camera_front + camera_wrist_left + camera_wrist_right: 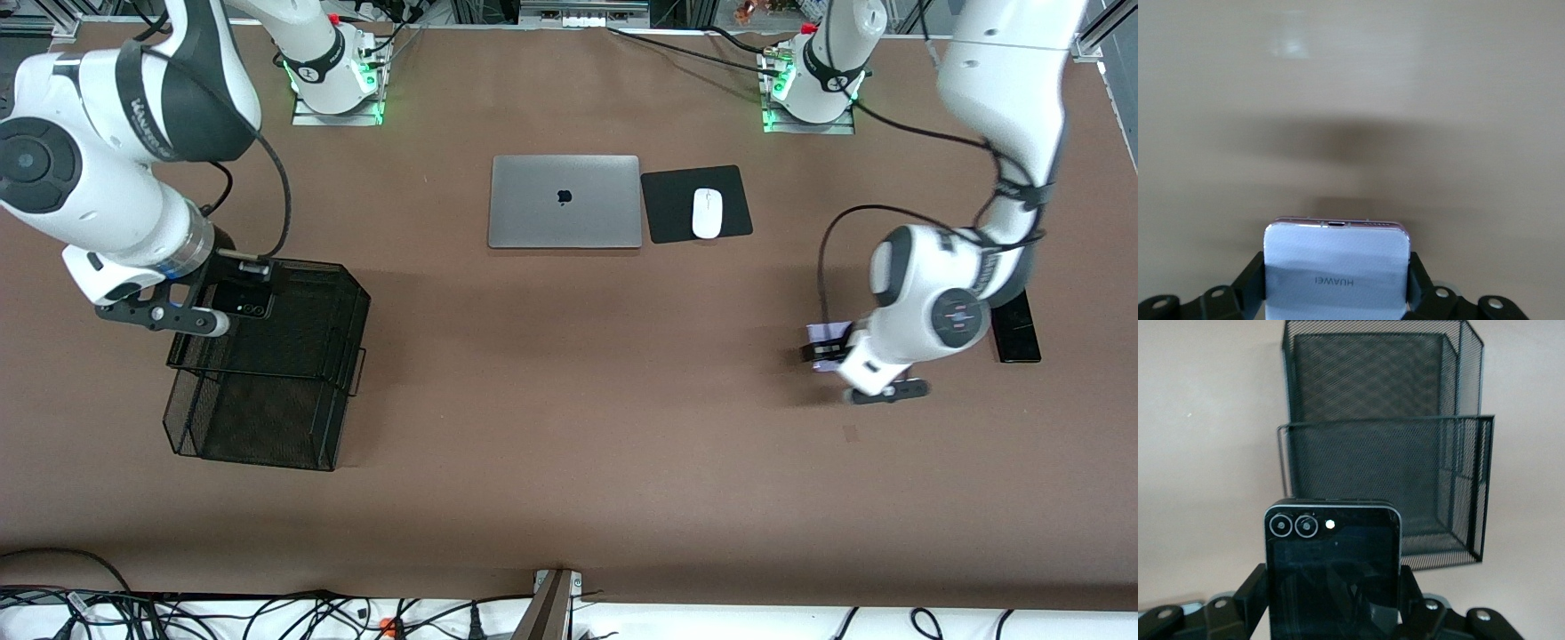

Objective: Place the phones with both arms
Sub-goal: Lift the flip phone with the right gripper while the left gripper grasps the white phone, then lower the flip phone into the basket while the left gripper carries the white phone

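1. A brown tabletop (569, 427) is seen filling nearly the whole front view, evenly lit, with soft shadows cast on it.
2. A closed silver laptop (564, 202) is laid near the middle, with a black mouse pad (676, 209) just beside it at 3 o'clock; a white mouse (707, 213) is rested on the pad.
3. A white strip with tangled cables (267, 618) is seen along the tabletop's 6 o'clock edge.
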Controlling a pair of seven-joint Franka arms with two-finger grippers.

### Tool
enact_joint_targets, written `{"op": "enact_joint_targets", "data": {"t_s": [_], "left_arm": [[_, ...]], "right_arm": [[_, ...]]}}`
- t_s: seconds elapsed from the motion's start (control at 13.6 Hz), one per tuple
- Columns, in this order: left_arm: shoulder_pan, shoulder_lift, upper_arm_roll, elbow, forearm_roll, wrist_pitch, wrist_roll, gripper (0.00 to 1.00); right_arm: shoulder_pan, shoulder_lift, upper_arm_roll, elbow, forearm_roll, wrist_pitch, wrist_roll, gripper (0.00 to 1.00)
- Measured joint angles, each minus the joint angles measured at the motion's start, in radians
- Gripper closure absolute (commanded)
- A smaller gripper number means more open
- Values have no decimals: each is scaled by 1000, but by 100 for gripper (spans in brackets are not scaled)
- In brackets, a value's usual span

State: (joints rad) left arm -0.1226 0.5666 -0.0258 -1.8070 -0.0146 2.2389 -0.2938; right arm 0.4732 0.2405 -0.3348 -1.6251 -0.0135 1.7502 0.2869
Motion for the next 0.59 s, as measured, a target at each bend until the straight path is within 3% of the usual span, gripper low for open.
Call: {"op": "enact_joint_targets", "data": {"t_s": [0.29,0.59], "left_arm": [[-184,105,-1,194,-33,-71,-198,100],[-322,187,-2,353,-74,-91,-326,100]], "right_arm": [[-1,5,-59,-134,0,183,-68,100],[-1,9,-75,-266,0,361,-74,100]]}}
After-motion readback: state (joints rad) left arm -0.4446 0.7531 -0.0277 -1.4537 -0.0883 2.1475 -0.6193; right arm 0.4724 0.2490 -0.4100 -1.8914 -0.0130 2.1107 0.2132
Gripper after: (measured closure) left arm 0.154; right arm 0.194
